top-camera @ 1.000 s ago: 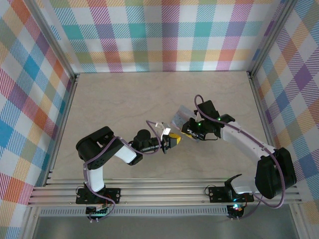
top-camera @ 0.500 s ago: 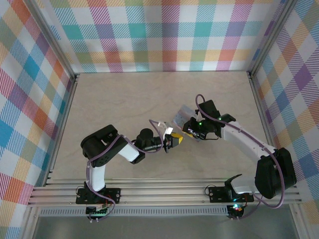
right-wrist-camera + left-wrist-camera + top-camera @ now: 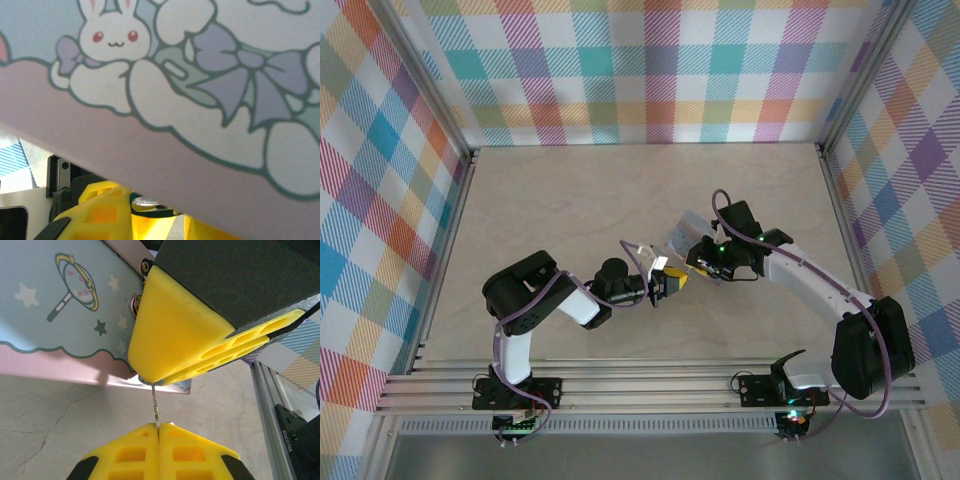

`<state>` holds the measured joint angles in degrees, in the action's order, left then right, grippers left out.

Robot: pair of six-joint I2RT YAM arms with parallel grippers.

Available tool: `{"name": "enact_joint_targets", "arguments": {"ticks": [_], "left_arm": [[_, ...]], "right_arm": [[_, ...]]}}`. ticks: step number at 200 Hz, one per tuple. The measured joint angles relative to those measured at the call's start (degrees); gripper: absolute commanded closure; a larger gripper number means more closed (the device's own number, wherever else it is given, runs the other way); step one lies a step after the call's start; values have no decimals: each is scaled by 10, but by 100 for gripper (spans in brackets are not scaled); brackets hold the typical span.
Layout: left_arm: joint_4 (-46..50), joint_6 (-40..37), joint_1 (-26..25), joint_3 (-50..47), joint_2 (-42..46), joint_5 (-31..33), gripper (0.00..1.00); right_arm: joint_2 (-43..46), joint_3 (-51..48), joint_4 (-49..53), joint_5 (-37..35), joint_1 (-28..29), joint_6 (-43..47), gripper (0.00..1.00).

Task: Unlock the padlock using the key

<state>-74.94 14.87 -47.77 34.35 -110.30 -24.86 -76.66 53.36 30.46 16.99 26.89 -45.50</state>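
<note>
In the left wrist view my left gripper (image 3: pixel 159 427) is shut on the key (image 3: pixel 155 407), a thin pale metal sliver that sticks up from between the yellow pads. The key's tip meets the underside of the padlock (image 3: pixel 142 380), of which a teal edge shows below a yellow finger (image 3: pixel 175 335) of the right gripper. In the right wrist view the dark teal padlock (image 3: pixel 153 211) sits between the fingers of my right gripper (image 3: pixel 155 222), which is shut on it. From above, the left gripper (image 3: pixel 669 283) and right gripper (image 3: pixel 692 260) stand tip to tip at mid-table.
The pale blue cartoon-printed tin box (image 3: pixel 680 236) lies against the right gripper; its lid (image 3: pixel 50 315) and its bunny-printed side (image 3: pixel 165 75) are very close to both cameras. Aluminium rails (image 3: pixel 650 385) run along the near edge, and plaid walls enclose the table.
The left arm has shifted slightly to the right, bringing its gripper closer to the right gripper. The right arm and the tin box have stayed put.
</note>
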Motion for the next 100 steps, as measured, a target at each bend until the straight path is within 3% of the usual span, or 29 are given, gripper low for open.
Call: {"name": "enact_joint_targets", "arguments": {"ticks": [100], "left_arm": [[73, -60, -17, 1, 36, 35, 100]], "right_arm": [[0, 0, 10, 0, 0, 12, 100]]}}
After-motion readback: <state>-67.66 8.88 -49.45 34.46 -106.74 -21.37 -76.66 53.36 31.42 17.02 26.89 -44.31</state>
